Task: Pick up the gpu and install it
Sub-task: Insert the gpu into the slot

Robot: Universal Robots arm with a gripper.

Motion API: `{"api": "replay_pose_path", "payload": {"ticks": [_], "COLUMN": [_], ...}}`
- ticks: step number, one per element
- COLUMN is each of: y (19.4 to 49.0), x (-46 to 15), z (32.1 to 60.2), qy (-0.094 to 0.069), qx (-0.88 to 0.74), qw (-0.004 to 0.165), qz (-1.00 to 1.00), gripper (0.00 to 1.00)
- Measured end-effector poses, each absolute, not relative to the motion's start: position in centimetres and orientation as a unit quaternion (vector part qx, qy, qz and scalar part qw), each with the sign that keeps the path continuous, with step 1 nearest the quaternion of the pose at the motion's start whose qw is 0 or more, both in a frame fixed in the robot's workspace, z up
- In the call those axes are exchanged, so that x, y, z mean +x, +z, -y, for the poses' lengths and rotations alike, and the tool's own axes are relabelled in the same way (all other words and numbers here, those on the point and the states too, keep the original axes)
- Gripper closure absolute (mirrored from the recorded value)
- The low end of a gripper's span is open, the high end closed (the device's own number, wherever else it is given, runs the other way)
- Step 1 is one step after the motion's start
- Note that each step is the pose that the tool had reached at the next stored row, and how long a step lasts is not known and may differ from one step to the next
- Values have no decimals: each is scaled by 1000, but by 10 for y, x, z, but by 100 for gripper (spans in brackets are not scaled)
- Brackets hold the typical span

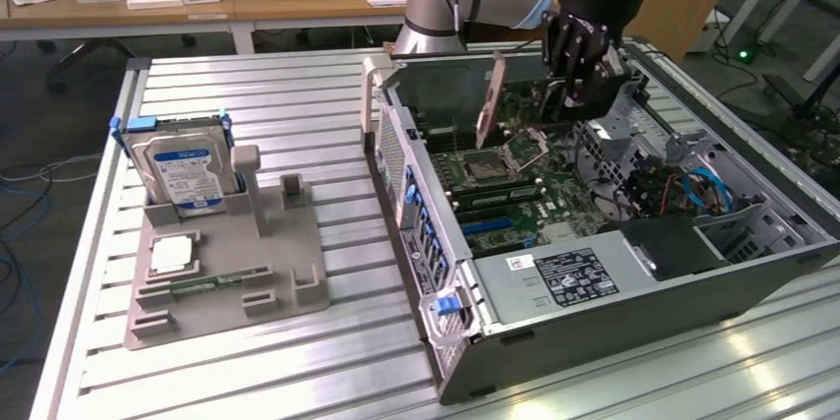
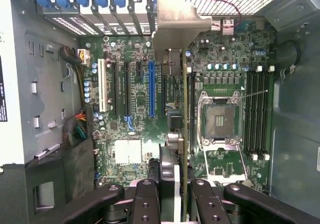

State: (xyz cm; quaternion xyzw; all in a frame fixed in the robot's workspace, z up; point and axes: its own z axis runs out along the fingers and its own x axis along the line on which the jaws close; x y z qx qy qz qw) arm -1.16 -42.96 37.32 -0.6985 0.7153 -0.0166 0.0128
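Observation:
The gpu [image 2: 184, 134] is seen edge-on in the wrist view as a thin card. It runs from my gripper [image 2: 176, 186] to its silver end bracket [image 2: 175, 28] near the case's rear slots. My gripper [image 1: 577, 71] is shut on the gpu [image 1: 572, 103] and holds it upright above the motherboard [image 1: 525, 194], over the open computer case [image 1: 434, 243]. The card hangs between the blue expansion slot [image 2: 151, 88] and the open CPU socket [image 2: 220, 119], apart from the board. It is clear of any slot.
A silver hard drive [image 1: 184, 164] stands in a grey holder [image 1: 223, 263] on the exterior view's left, with a CPU chip [image 1: 171, 255] and a memory stick [image 1: 210, 284]. The power supply [image 1: 577, 277], cables [image 1: 683, 189] and case walls crowd the motherboard.

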Motion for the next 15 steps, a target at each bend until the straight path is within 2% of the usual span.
{"api": "replay_pose_path", "payload": {"ticks": [15], "y": [363], "x": [-19], "z": [432], "qy": [-14], "qx": [-697], "qw": [16], "qz": [-717], "gripper": [72]}}
